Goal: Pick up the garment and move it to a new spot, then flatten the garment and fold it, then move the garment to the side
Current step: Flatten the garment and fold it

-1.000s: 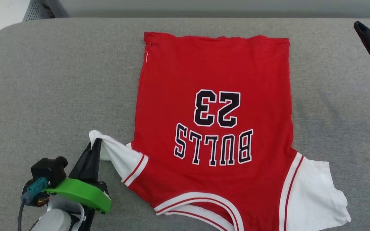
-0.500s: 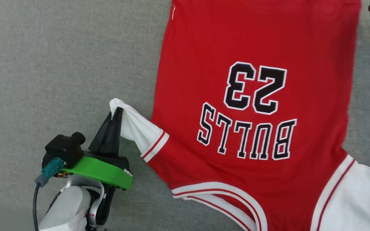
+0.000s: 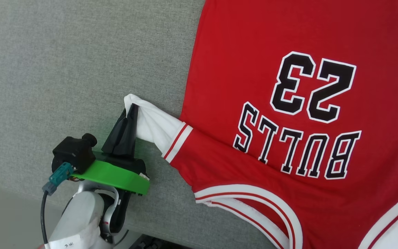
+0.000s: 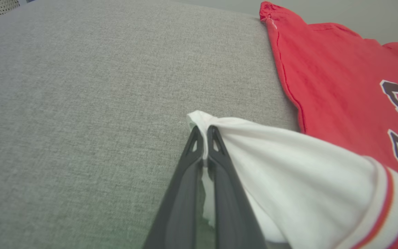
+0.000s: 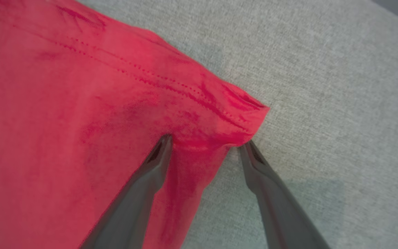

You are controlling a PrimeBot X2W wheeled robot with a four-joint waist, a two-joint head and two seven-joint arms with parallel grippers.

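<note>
Lower left, the left gripper (image 3: 132,108) pinches the white sleeve (image 3: 154,124) of the red jersey T-shirt (image 3: 240,69). The right gripper (image 5: 207,141), jaws wide, straddles its hem corner (image 5: 254,110) and should close firmly before stretching flat.

**Black fingers, green wrist plate**

The left gripper (image 3: 134,106) has two long, tapering black fingers above a bright green plate (image 3: 116,174). Left of the plate sit a black camera block (image 3: 74,152), a teal connector (image 3: 56,174) and a black cable (image 3: 42,214). Below the plate is a pale grey forearm (image 3: 78,221). The right gripper (image 5: 207,141) has dark grey, slot-tipped fingers.
</note>
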